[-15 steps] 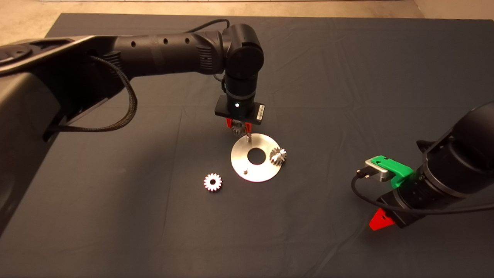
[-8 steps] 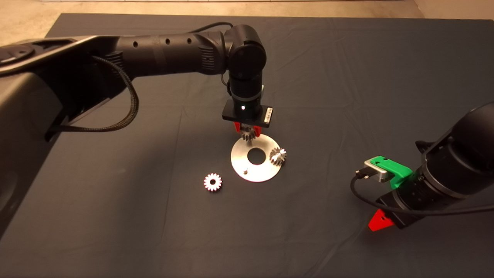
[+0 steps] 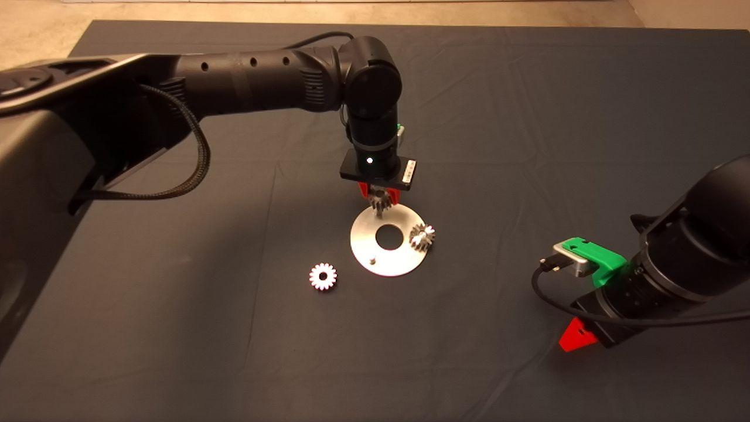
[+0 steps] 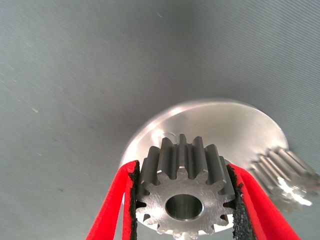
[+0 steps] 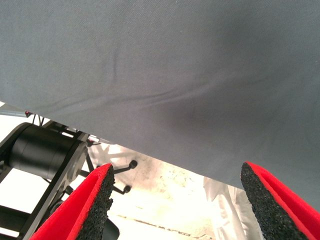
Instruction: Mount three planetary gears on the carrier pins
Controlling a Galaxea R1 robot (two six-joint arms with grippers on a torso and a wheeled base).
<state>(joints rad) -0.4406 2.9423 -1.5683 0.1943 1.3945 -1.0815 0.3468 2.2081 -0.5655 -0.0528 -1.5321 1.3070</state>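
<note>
A shiny silver disc (image 3: 362,240) with a round centre hole lies mid-mat. My left gripper (image 3: 378,199) is shut on a planetary gear (image 3: 380,202) and holds it just above the disc's far edge, over the far carrier pin, which still shows just below it. In the left wrist view the gear (image 4: 184,192) sits between the red fingers (image 4: 114,202), with the disc (image 4: 220,125) behind. A second gear (image 3: 422,236) sits on the disc's right pin; it also shows in the left wrist view (image 4: 285,172). A bare pin (image 3: 371,257) stands at the disc's near side. A third gear (image 3: 323,276) lies flat on the mat.
My right gripper (image 3: 577,335) waits at the lower right of the mat, open, its wrist view looking past the mat's edge (image 5: 150,150) at the floor and a stand (image 5: 40,155). Bare floor runs along the mat's far edge.
My left gripper has carried the gear to the right, from beside the disc's far edge to over the far pin.
</note>
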